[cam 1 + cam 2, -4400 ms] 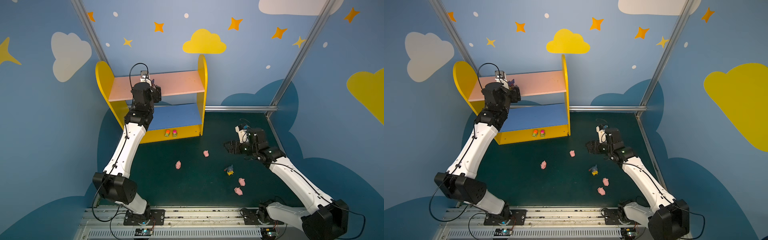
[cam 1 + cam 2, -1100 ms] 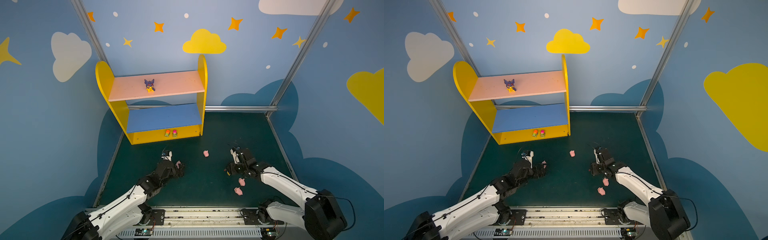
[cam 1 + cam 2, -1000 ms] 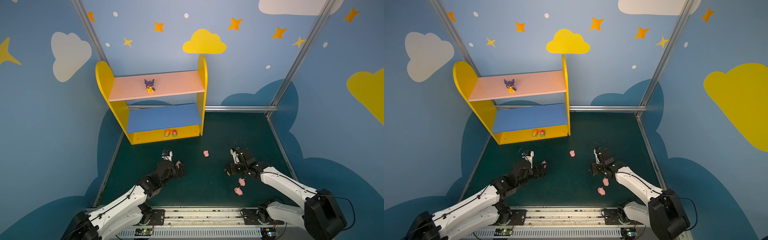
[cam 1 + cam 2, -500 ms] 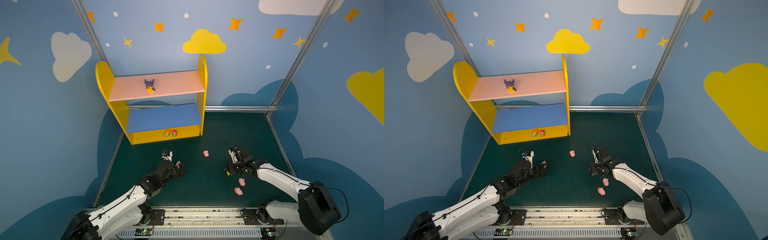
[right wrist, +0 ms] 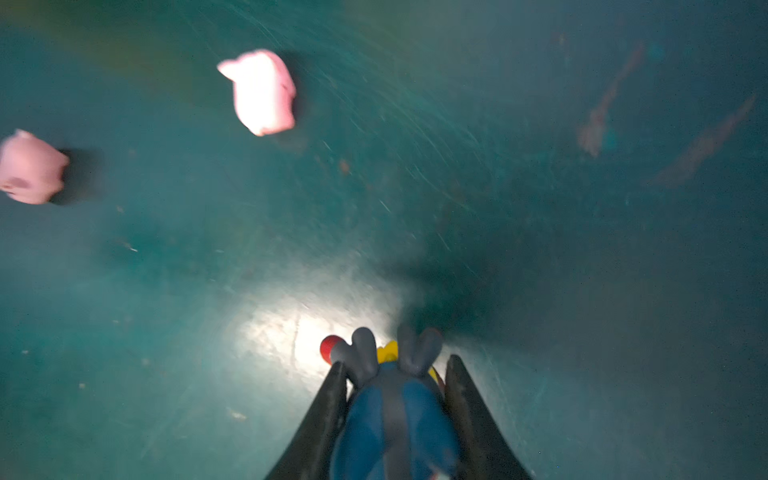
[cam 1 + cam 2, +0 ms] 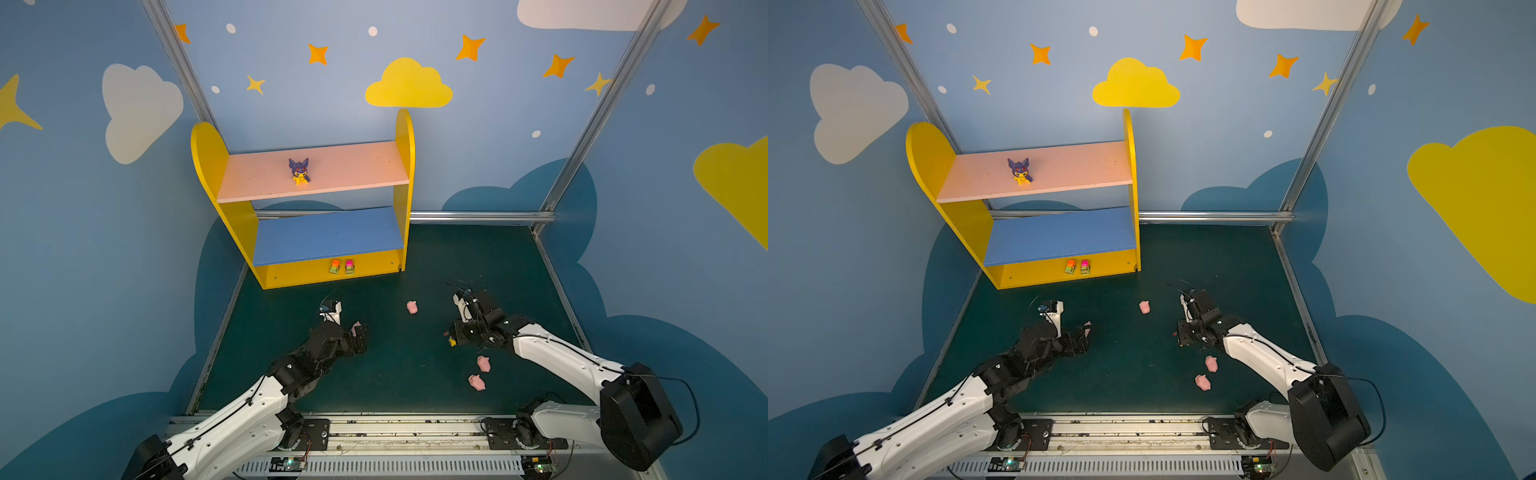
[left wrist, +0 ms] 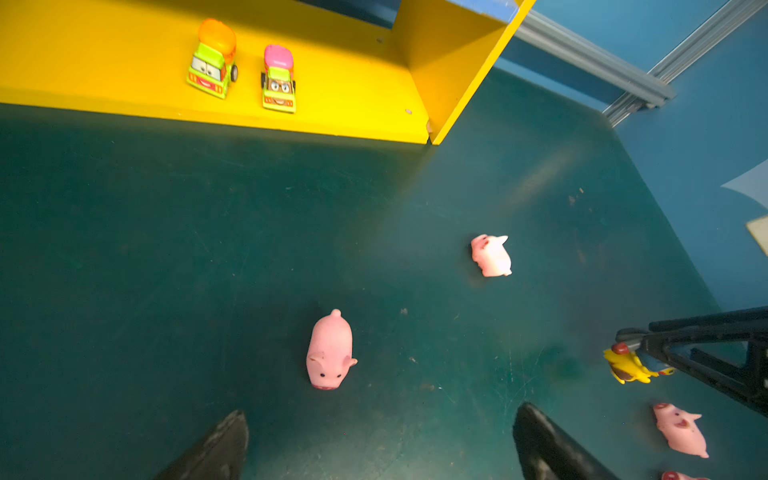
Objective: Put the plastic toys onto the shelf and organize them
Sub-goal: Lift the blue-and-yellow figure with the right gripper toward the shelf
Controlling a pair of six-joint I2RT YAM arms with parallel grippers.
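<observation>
Toys first: the blue-hooded figurine [image 5: 395,415] sits pinched in the right claw [image 6: 452,337], low over the desk [image 6: 415,386], with a pair of pigs [image 6: 483,363] just beside it. The left claw [image 7: 380,415] gapes wide near a pig [image 7: 330,353], and a second pig [image 6: 412,307] lies between the arms. On the shelf [image 6: 405,166], the purple figurine [image 6: 299,170] stands on the pink board [image 6: 357,170], and two cars [image 6: 335,266] sit on the yellow base [image 6: 299,275].
</observation>
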